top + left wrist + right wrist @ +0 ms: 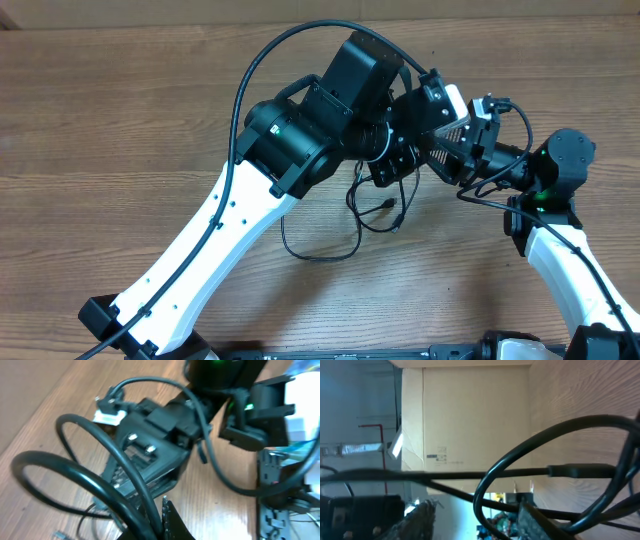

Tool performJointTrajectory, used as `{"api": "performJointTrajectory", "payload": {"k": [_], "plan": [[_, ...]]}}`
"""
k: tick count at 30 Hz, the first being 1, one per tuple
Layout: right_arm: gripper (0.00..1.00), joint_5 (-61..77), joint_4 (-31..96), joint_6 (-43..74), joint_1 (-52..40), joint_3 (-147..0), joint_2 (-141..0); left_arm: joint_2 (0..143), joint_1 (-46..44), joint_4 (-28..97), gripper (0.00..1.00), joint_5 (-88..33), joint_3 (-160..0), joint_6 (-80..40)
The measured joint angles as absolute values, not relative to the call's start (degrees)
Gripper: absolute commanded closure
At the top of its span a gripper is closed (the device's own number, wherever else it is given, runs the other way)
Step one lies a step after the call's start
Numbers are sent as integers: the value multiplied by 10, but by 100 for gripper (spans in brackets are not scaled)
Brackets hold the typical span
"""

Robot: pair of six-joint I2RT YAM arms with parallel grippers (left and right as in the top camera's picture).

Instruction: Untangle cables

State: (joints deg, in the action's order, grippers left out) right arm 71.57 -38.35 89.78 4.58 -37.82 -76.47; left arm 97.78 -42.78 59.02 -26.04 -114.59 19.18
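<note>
The cables [375, 212] are thin black cords hanging in a tangle under the two wrists, with a loop [320, 254] lying on the wooden table. My left gripper [388, 170] is mostly hidden under its own wrist. In the left wrist view its one visible finger [167, 520] is pressed against two black cable strands [125, 485], and a small plug [60, 535] lies on the table. My right gripper [442, 150] faces the left one. In the right wrist view it [475, 515] is open, with cable strands and a plug barrel [580, 470] crossing between the fingers.
The left arm's thick black wire [262, 60] arcs over the table. The right arm's wrist [160, 440] sits close in front of the left gripper. Another part of the right arm is beside it. A cardboard box [470, 425] stands beyond the table edge.
</note>
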Motion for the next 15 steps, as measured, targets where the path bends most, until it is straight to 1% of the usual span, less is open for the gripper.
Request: {"api": "performJointTrajectory", "payload": {"k": [1, 2, 3, 6, 7, 13, 15], "plan": [[64, 713, -383, 898, 44, -378, -765, 978, -428, 590, 96, -268, -1146, 192], [74, 712, -383, 895, 44, -378, -765, 978, -428, 591, 96, -274, -1146, 192], [81, 710, -384, 893, 44, -378, -765, 978, -428, 591, 96, -278, -1146, 192], [95, 704, -383, 892, 44, -378, -765, 978, -428, 595, 96, -288, -1146, 192], [96, 702, -382, 891, 44, -378, -765, 978, -428, 595, 96, -290, -1146, 192], [96, 701, -383, 889, 44, -378, -765, 978, -428, 597, 96, -293, -1146, 192], [96, 704, -383, 889, 44, -378, -765, 978, -428, 606, 96, -278, -1146, 191]]}}
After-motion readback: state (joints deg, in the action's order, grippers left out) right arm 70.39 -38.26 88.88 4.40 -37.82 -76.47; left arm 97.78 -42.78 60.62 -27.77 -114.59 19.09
